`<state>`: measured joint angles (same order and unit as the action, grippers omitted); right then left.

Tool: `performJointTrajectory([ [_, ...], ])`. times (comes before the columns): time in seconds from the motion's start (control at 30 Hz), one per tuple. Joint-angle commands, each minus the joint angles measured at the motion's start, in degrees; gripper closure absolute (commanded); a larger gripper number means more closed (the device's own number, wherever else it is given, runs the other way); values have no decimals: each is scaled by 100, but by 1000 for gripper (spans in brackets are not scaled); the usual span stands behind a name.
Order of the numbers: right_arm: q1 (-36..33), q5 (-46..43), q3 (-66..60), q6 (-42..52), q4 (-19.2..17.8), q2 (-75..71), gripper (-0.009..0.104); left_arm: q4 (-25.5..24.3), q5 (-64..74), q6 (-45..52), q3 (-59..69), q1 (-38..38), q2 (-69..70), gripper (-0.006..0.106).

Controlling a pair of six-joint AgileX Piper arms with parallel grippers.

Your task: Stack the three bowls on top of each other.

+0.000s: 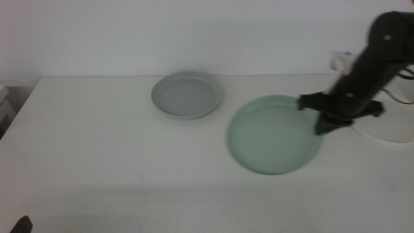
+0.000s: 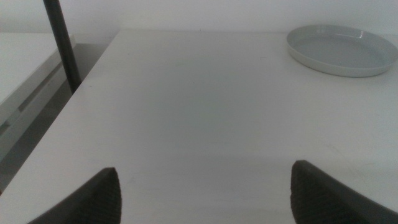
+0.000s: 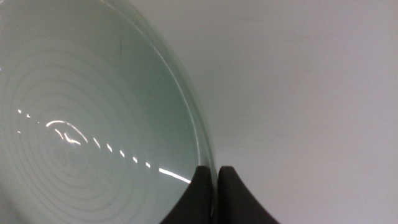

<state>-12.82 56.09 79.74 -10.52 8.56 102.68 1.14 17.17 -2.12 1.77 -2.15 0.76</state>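
The pale mint green bowl is right of the table's middle, and my right gripper is shut on its right rim. In the right wrist view the two jaws meet on the thin edge of the green bowl. It is clear of the table. The grey bowl rests at the back centre, also seen as the grey bowl from the left wrist. The white bowl sits at the right edge, partly hidden by the right arm. My left gripper waits open at the front left corner.
A dark upright post stands beside the table's left edge. Bare white tabletop stretches across the left and front. A white fitting with cables is mounted on the right arm.
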Motion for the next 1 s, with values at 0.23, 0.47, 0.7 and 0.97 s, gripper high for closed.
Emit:
performJointTrajectory([
  [0.23,-828,-381,585,-308,348,333,96,-2,-449,-60,-29,-10,80,-4],
  [0.47,-889,-770,591,-375,348,879,96,-2,-449,-60,-29,-10,80,-4],
  [0.7,-889,-922,591,-152,268,1178,94,-2,-449,-60,-29,-10,80,-4],
  [0.97,-884,-883,591,175,294,1171,62,-2,-449,-60,-29,-10,80,-4],
])
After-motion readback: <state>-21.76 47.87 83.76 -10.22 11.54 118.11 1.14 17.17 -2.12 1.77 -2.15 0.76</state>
